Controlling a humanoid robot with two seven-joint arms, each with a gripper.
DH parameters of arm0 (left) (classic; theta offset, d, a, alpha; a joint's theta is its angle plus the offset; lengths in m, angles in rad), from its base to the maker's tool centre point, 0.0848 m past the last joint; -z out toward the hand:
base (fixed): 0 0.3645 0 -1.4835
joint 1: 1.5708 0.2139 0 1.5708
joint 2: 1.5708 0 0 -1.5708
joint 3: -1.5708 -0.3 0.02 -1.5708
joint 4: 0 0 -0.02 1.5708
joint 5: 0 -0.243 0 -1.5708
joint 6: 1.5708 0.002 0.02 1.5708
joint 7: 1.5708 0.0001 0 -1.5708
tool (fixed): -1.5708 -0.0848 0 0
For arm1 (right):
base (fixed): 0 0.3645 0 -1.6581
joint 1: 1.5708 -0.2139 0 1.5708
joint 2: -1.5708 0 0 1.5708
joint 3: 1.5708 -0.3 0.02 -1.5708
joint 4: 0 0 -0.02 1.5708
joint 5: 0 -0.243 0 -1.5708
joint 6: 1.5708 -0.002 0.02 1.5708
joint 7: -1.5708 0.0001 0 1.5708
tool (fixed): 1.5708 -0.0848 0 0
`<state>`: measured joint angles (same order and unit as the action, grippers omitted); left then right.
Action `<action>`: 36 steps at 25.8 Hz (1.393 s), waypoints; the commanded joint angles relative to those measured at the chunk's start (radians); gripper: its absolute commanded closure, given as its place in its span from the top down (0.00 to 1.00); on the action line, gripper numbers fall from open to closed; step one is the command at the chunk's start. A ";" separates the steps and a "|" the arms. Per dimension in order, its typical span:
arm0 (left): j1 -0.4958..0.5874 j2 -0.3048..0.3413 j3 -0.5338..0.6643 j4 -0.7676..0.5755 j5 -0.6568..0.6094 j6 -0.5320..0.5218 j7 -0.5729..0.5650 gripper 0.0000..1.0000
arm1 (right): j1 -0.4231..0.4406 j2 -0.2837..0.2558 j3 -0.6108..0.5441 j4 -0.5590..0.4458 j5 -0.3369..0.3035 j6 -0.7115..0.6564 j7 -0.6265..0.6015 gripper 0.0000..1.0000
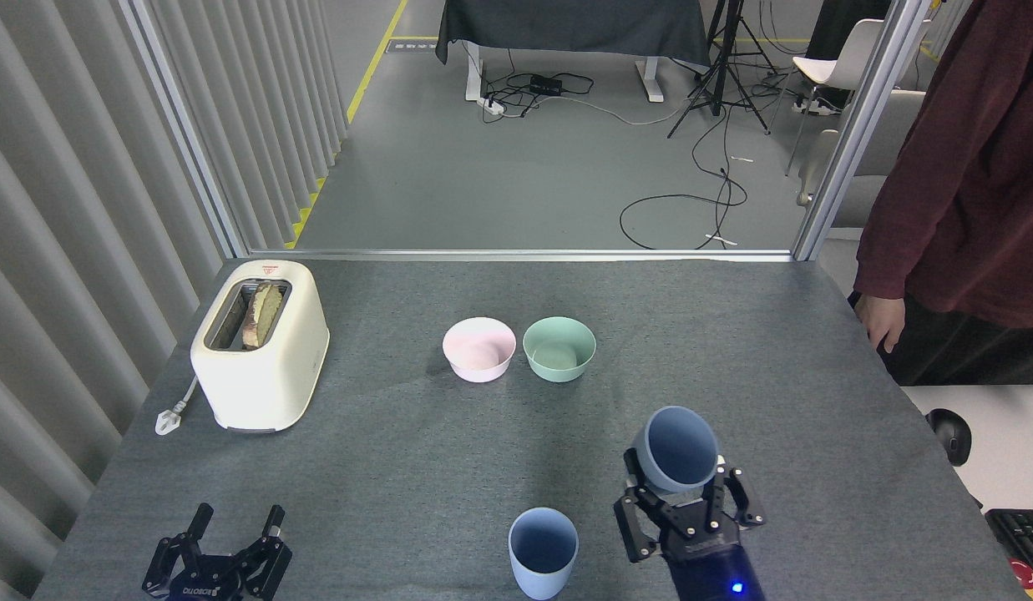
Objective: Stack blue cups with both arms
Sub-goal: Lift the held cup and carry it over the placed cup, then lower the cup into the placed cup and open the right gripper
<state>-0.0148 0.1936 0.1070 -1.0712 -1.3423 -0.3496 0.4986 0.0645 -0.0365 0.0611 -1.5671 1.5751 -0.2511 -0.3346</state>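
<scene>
One blue cup (pixel 543 552) stands upright on the grey table near its front edge, at the middle. A second blue cup (pixel 676 448) is held off the table, mouth tilted toward me, with my right gripper (pixel 679 492) shut on its lower part. It hangs just right of and slightly beyond the standing cup. My left gripper (pixel 236 524) is at the front left, low over the table, fingers apart and holding nothing.
A pink bowl (pixel 478 349) and a green bowl (pixel 559 349) sit side by side mid-table. A cream toaster (pixel 260 343) with bread stands at the left. A person in a dark red top (pixel 959 192) stands by the table's right edge.
</scene>
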 commanded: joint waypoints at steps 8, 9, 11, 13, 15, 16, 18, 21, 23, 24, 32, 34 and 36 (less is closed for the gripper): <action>0.033 -0.002 -0.001 -0.001 0.000 0.000 0.011 1.00 | 0.003 0.099 0.218 -0.067 0.025 -0.010 0.163 0.56; 0.033 0.000 -0.003 -0.001 -0.002 0.000 0.011 1.00 | 0.014 0.098 0.220 -0.074 0.025 -0.017 0.169 0.56; 0.033 0.000 -0.001 -0.003 0.000 0.000 0.011 1.00 | 0.032 0.096 0.217 -0.099 0.025 -0.053 0.187 0.56; 0.033 0.000 -0.001 -0.001 0.000 0.000 0.011 1.00 | 0.055 0.095 0.215 -0.126 0.025 -0.062 0.218 0.56; 0.033 0.000 -0.001 -0.004 -0.002 0.000 0.011 1.00 | 0.083 0.090 0.215 -0.140 0.025 -0.066 0.250 0.56; 0.033 0.000 -0.001 -0.006 0.000 0.000 0.011 1.00 | 0.092 0.087 0.213 -0.143 0.025 -0.066 0.262 0.56; 0.033 0.001 -0.001 -0.006 -0.002 0.000 0.011 1.00 | 0.100 0.076 0.204 -0.148 0.025 -0.066 0.284 0.56; 0.035 0.001 -0.001 -0.006 -0.002 0.000 0.011 1.00 | 0.116 0.070 0.190 -0.149 0.025 -0.065 0.316 0.56; 0.035 0.003 -0.001 -0.006 -0.002 0.000 0.011 1.00 | 0.118 0.069 0.187 -0.148 0.025 -0.065 0.318 0.56; 0.035 0.003 -0.001 -0.006 -0.002 0.000 0.011 1.00 | 0.118 0.070 0.187 -0.146 0.025 -0.065 0.319 0.56; 0.033 0.003 -0.001 0.004 -0.002 0.000 0.011 1.00 | 0.110 0.070 0.184 -0.120 0.028 -0.054 0.336 0.56; 0.033 0.001 -0.001 0.007 0.000 0.000 0.012 1.00 | 0.109 0.070 0.169 -0.120 0.028 -0.054 0.339 0.56; 0.033 0.000 -0.003 0.007 0.000 0.000 0.012 1.00 | 0.109 0.067 0.158 -0.119 0.028 -0.054 0.341 0.56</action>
<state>0.0187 0.1956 0.1057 -1.0667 -1.3424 -0.3496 0.5099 0.1745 0.0340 0.2336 -1.6886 1.6027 -0.3060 0.0025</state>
